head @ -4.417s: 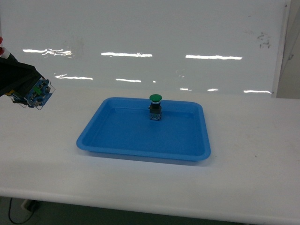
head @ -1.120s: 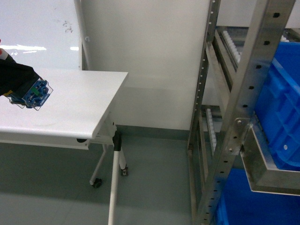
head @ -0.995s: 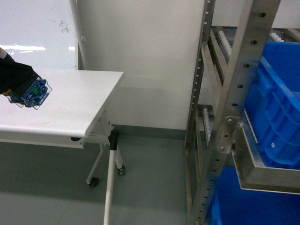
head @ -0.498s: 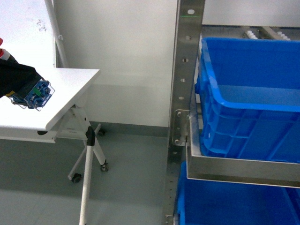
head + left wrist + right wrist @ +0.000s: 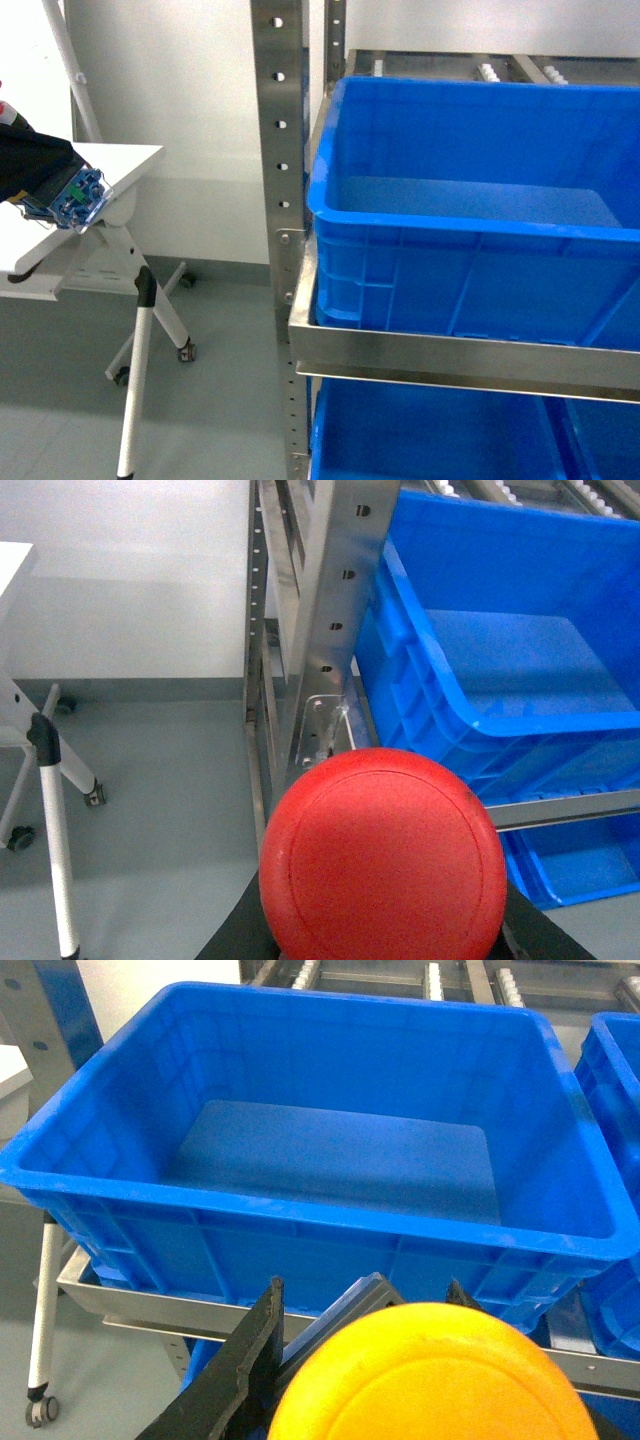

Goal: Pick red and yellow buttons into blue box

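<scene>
- The metal rack (image 5: 290,180) of perforated steel uprights fills the middle and right of the head view, with a steel shelf ledge (image 5: 450,355) running across its front.
- The blue box (image 5: 470,240) sits on that ledge, deep and straight-rimmed with ribbed outer walls; the part of its floor that shows is bare. It also shows in the right wrist view (image 5: 330,1150) and at the right of the left wrist view (image 5: 500,640).
- More blue crates (image 5: 440,435) sit on the level below.
- The white surface (image 5: 90,190) stands at the far left on a wheeled folding leg (image 5: 140,340), well apart from the rack.
- The left pincer (image 5: 45,185) is at the left edge of the head view, clamped on the red button (image 5: 380,860), whose block shows at its tip and whose cap fills the lower left wrist view.
- The right pincer (image 5: 350,1360) is closed on the yellow button (image 5: 430,1375), just near of the blue box's front wall.
</scene>
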Tool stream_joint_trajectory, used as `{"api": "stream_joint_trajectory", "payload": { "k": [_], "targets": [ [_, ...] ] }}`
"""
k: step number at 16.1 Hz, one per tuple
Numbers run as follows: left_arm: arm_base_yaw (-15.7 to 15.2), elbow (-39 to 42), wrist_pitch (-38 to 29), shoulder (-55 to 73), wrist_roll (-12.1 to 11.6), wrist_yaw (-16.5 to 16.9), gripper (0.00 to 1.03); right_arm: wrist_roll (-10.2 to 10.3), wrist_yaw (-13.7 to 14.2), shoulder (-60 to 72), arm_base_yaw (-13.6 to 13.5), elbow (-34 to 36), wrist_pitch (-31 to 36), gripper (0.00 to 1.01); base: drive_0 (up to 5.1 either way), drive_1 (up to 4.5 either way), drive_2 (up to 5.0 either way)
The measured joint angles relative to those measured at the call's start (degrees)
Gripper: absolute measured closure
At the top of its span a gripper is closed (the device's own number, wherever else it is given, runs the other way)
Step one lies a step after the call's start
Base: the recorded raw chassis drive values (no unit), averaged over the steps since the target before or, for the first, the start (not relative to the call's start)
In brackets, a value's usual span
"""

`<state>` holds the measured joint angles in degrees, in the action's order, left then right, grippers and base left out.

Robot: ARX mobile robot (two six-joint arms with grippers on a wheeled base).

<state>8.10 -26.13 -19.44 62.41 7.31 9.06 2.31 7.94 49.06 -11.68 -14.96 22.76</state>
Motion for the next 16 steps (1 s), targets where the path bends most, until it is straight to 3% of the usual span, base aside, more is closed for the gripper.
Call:
{"api": "stream_joint_trajectory", "payload": {
  "k": [16],
  "targets": [
    [0.0, 0.0, 0.1, 0.1, 0.0, 0.0, 0.79, 0.0, 0.0, 0.1, 0.0, 0.0, -0.1, 0.60, 5.0, -2.38, -2.4]
  ]
}}
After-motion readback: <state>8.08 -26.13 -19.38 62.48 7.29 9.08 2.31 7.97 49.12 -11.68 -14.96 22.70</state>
